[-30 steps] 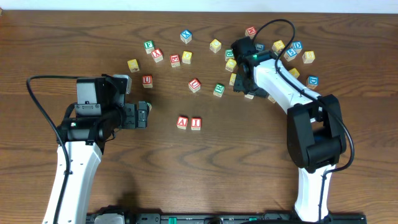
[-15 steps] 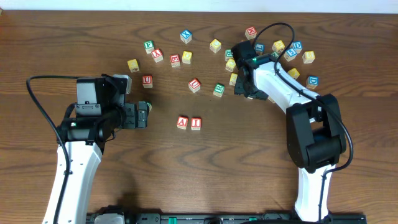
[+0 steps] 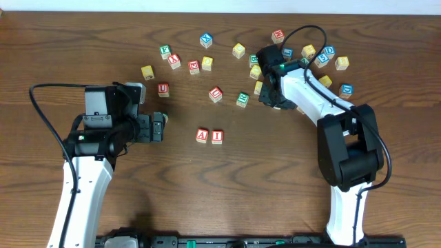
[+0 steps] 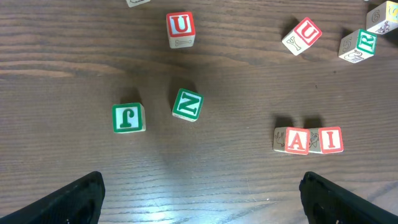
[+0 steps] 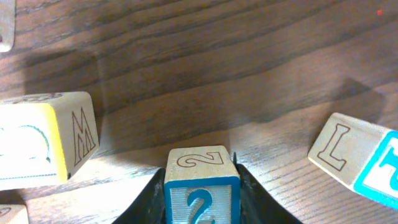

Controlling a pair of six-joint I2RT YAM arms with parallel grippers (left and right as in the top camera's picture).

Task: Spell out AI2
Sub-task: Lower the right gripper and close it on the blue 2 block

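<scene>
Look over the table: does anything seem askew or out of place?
Nothing is damaged. The A and I sit neatly together, but the 2 is apart from them, gripped in the right tool. The green N lies turned askew.

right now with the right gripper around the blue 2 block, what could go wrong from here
The right gripper holds the blue-faced wooden "2" cube near its fingertips, so it may slip or twist when lifted.
The yellow-faced wooden "M" cube and the wooden "L" cube sit close on both sides; a swing could knock them.
Placing it could nudge the red-faced "I" cube beside the red-faced "A" cube.
</scene>
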